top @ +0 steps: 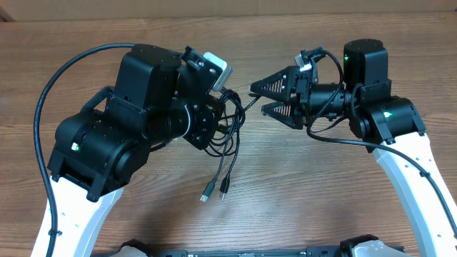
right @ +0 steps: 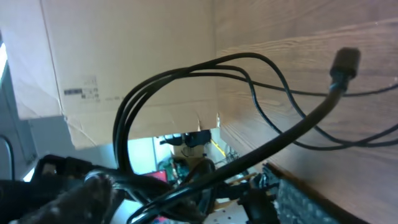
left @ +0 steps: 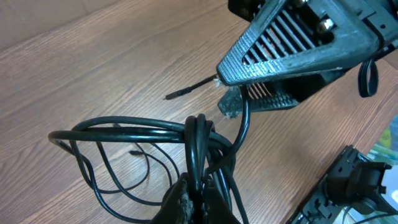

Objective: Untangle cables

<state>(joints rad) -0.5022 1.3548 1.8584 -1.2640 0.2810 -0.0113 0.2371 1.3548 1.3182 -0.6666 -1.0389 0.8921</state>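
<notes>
The cables [left: 198, 143] hang above the middle of the table [top: 321, 200], between the two arms. They are a knot of thin black loops gathered into one bunch. They look light, limp and slick (nothing here should break, though a plug could snag in a loop), so I judge they will sag and slide instead of holding any shape. The best holds are close to a plug or on a single strand just outside the bunch.

From the bunch, two tails run towards the near edge and end in plugs [top: 206, 193] hanging side by side. That is the long axis as seen from above. One more strand leads off to the right, its free end [right: 345, 61] bent back to the left.

The left gripper [left: 198, 202] is pressed together on the bunch, pinching several strands at once. The right gripper [top: 258, 98] brackets the rightward strand near its end. From above a gap shows between its jaws, so it is not biting.
</notes>
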